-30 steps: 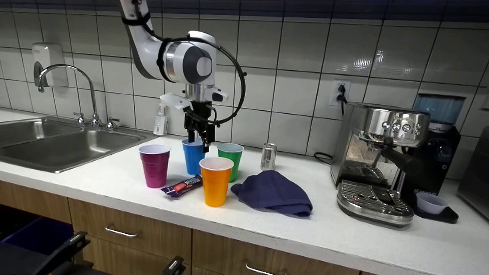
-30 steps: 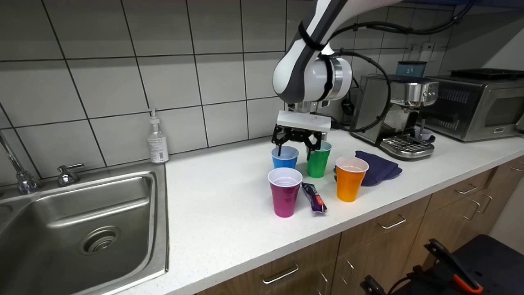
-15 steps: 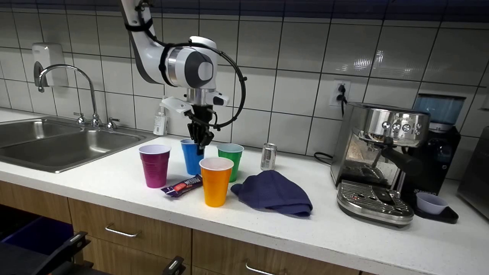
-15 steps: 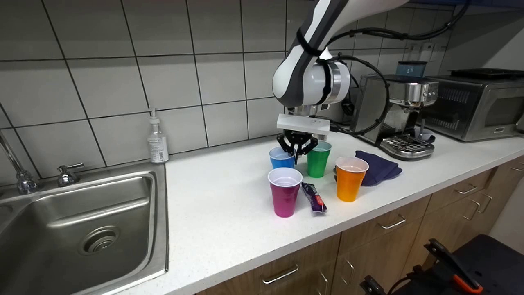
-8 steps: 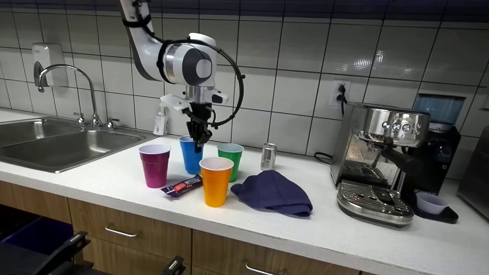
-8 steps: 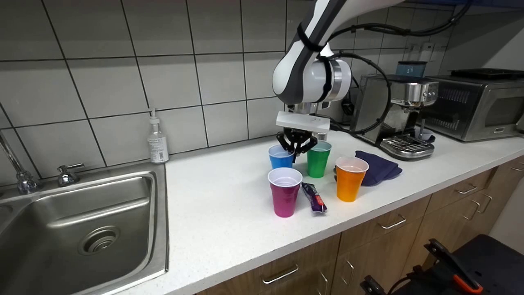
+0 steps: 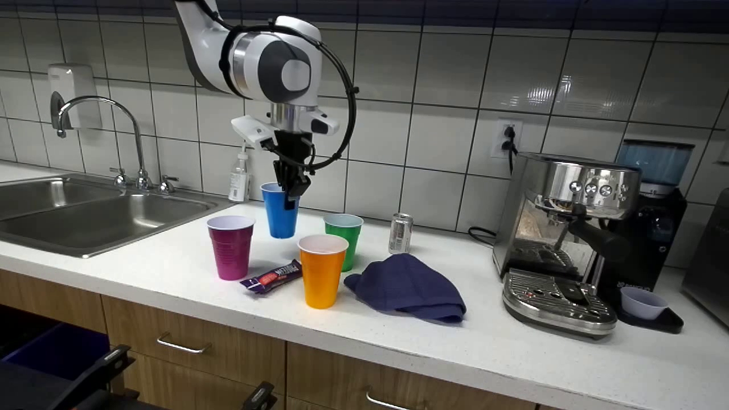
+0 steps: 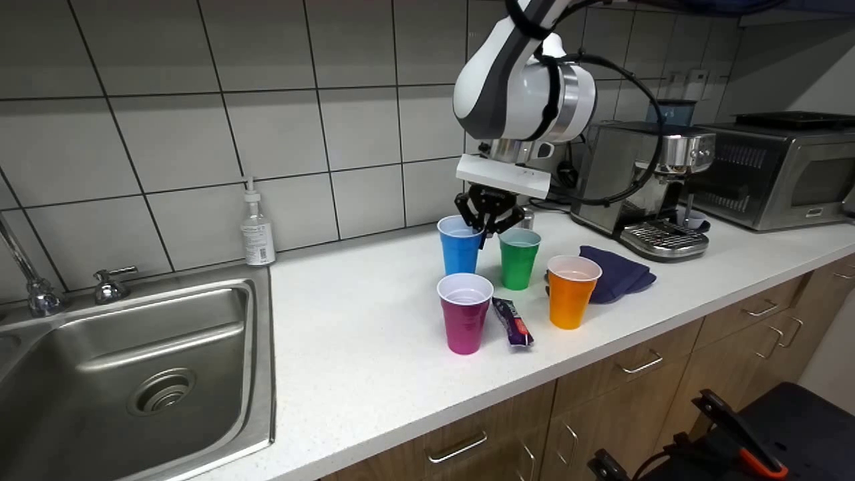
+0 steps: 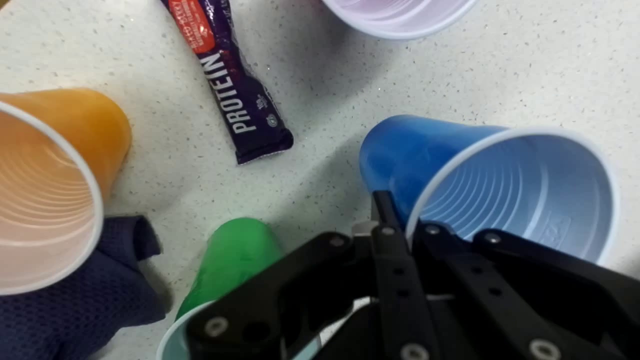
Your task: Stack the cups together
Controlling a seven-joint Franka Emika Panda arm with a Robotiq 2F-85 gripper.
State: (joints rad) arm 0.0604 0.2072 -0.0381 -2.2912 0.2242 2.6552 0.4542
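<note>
- Protein bar (image 9: 231, 90), purple-wrapped, flat on the counter (image 8: 361, 361) below the jaws in both exterior views
- Dark blue cloth (image 7: 407, 289), rumpled, lower right of the jaws in both exterior views
- Silver can (image 7: 400, 233), upright, right of the jaws in an exterior view
- Pump bottle (image 8: 257, 234), left of the jaws in both exterior views
- Sink (image 8: 263, 361), lower and farther left of the jaws
- Espresso machine (image 7: 569, 222), well right of the jaws in both exterior views

Matte black tool (image 7: 290, 201) with silver screws (image 9: 216, 326); above it, a rounded white arm (image 8: 524, 97) with dark grey panels (image 7: 273, 67), silver bands (image 7: 286, 118), black straps (image 8: 555, 93), looping black cable (image 7: 352, 98)
</note>
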